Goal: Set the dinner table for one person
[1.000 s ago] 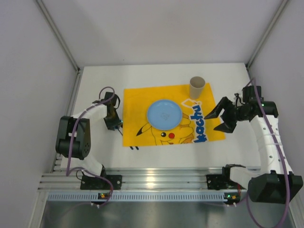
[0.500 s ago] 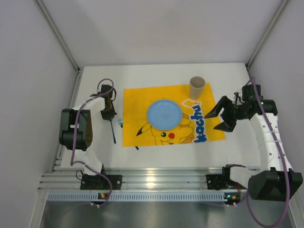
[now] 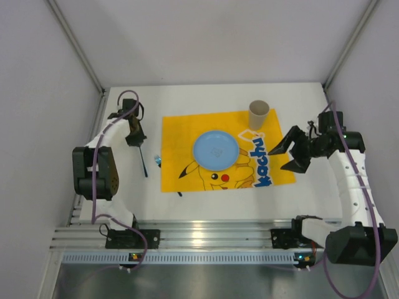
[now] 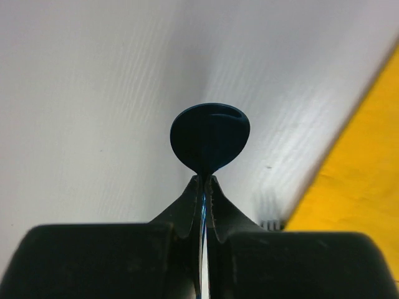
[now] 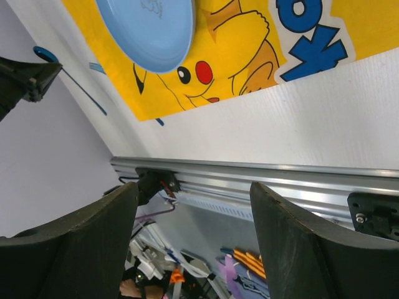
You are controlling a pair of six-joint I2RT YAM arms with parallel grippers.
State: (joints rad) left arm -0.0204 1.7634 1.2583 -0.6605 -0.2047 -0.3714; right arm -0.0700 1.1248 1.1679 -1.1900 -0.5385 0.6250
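Note:
My left gripper [image 3: 137, 142] is shut on a dark blue spoon [image 3: 144, 163], held left of the yellow Pikachu mat [image 3: 181, 134] over the white dinner table [image 3: 218, 202]. In the left wrist view the jaws [image 4: 204, 179] are closed on the spoon and its round bowl [image 4: 209, 138] shows just past the fingertips. A light blue plate [image 3: 215, 149] lies in the middle of the mat and a beige cup [image 3: 259, 114] stands at its far right corner. My right gripper [image 3: 288, 156] is open and empty, off the mat's right edge.
A pale blue fork [image 3: 157, 161] pokes out at the mat's left edge, and its tines show in the left wrist view [image 4: 271, 221]. A small dark piece [image 3: 177, 194] lies at the mat's near edge. Grey panels wall the table; the aluminium rail [image 5: 280, 177] runs along the near edge.
My left gripper has moved from the mat's left edge toward the far left, carrying the spoon with it. The right arm, plate and cup have not moved.

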